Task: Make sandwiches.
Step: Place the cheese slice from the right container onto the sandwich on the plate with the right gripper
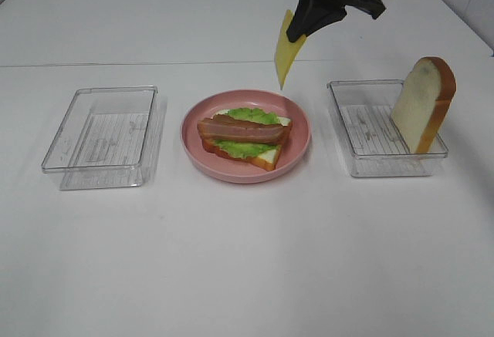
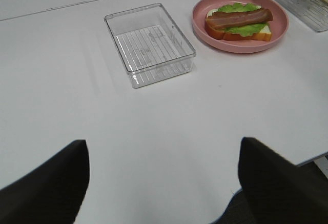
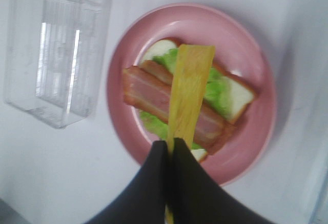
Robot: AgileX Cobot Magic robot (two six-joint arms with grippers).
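Observation:
On the pink plate (image 1: 297, 150) lies a bread slice (image 1: 266, 156) topped with green lettuce (image 1: 251, 115) and bacon strips (image 1: 243, 131); the stack also shows in the left wrist view (image 2: 239, 20) and the right wrist view (image 3: 154, 96). My right gripper (image 1: 303, 30) is shut on a thin yellow cheese slice (image 1: 285, 53) that hangs in the air above the plate's far edge; in the right wrist view the cheese (image 3: 188, 88) hangs over the bacon. A second bread slice (image 1: 423, 104) stands upright in the right tray (image 1: 370, 163). My left gripper (image 2: 163, 183) is open, high over bare table.
A clear plastic tray (image 1: 104, 133) with nothing in it sits left of the plate; it also shows in the left wrist view (image 2: 148, 42). The white table (image 1: 247, 260) runs to a far seam behind the trays.

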